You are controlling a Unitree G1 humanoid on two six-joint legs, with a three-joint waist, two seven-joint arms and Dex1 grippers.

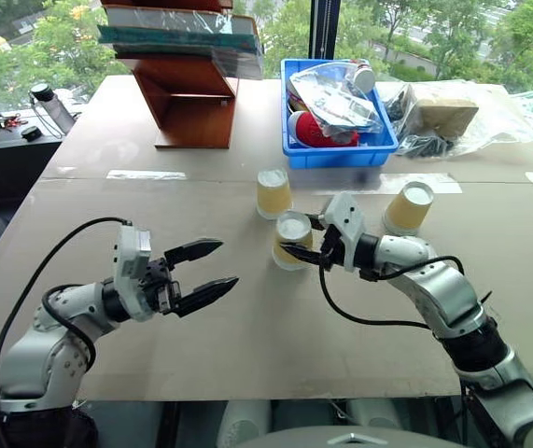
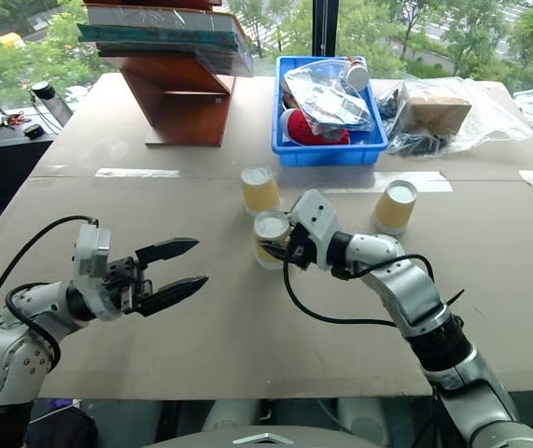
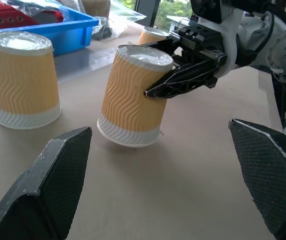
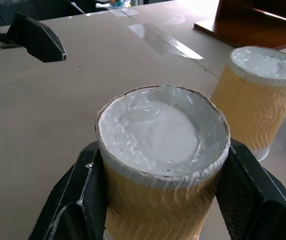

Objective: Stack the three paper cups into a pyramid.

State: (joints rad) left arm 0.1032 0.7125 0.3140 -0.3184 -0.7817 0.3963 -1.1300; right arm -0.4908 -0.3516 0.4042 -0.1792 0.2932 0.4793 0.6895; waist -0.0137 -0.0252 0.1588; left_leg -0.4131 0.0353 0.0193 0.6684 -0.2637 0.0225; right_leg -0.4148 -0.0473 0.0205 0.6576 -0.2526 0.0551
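Right gripper (image 1: 296, 250) clamps the middle cup (image 1: 292, 239) near its base, both fingers on its sides; cup is tilted, one edge of the rim off the table (image 1: 247, 355). Second cup (image 1: 273, 192) stands inverted just beside it at 11 o'clock. Third cup (image 1: 407, 207) sits well apart at 2 o'clock. Left gripper (image 1: 208, 273) at 8 o'clock, jaws wide, holding nothing.

my head pair looks forward and down over the surface (image 1: 247, 345); each wrist camera sits close, and all share the middle cup (image 3: 135, 97).
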